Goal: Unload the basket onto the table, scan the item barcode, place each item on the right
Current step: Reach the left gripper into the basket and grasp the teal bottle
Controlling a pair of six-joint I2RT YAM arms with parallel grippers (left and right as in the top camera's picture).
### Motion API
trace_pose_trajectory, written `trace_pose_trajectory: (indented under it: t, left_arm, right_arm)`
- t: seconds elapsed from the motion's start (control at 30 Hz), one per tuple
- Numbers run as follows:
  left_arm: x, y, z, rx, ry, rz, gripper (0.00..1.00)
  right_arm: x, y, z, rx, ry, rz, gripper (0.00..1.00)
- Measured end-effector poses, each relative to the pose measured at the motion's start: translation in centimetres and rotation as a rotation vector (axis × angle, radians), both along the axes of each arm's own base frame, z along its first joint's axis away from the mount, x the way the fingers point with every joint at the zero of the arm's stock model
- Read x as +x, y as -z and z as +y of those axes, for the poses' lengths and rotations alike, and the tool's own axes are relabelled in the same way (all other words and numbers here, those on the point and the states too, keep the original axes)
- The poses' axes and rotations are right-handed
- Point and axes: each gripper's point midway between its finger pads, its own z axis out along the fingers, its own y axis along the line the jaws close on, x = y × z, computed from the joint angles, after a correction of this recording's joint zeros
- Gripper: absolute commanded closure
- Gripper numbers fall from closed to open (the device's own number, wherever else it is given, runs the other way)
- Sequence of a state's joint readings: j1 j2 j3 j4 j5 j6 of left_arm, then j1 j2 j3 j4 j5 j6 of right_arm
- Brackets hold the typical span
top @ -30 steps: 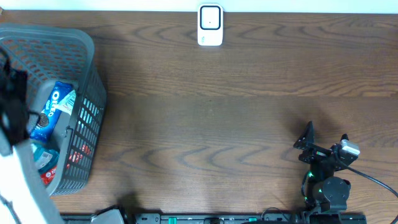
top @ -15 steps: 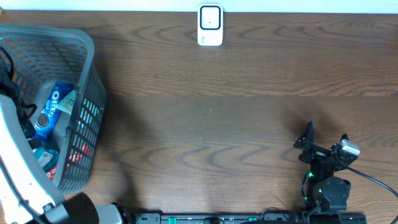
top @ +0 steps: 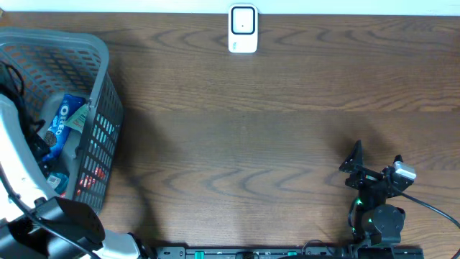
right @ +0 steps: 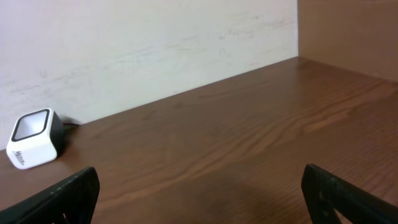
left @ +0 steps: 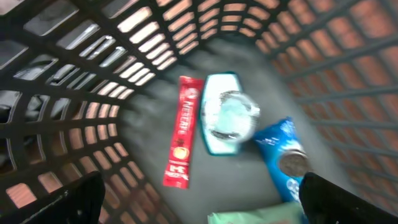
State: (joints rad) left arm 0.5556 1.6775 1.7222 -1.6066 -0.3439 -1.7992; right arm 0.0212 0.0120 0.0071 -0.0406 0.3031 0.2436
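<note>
Left gripper (left: 200, 186), jaws spread wide, hangs in the basket (left: 74, 93) above the red stick packet (left: 183, 132), its long axis crosswise to the closing line; right gripper (top: 376, 160), also spread, well apart.

The table (top: 251, 144) was a dark brown wood-grain surface that ran up to a pale wall (right: 143, 37) at its far edge. A grey plastic mesh basket (top: 100, 57) stood on it at the left end, extending past the left edge of the overhead view. A small white scanner (top: 243, 29) stood at the far edge, near the middle, close to the wall and well apart from the basket.
</note>
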Motion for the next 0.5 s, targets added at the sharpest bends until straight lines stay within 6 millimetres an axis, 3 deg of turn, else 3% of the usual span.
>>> trace_pose_trajectory:
  t: [0.27,0.5]
  left_arm:
    - [-0.8,3.3,0.5,-0.019,-0.044,0.029,0.00]
    - [-1.0,4.9,2.3,-0.010,-0.046,0.007,0.00]
  right_arm:
    - [0.0,0.0,0.0,0.000,0.000,0.000,0.01]
    - [0.0,0.0,0.0,0.000,0.000,0.000,0.01]
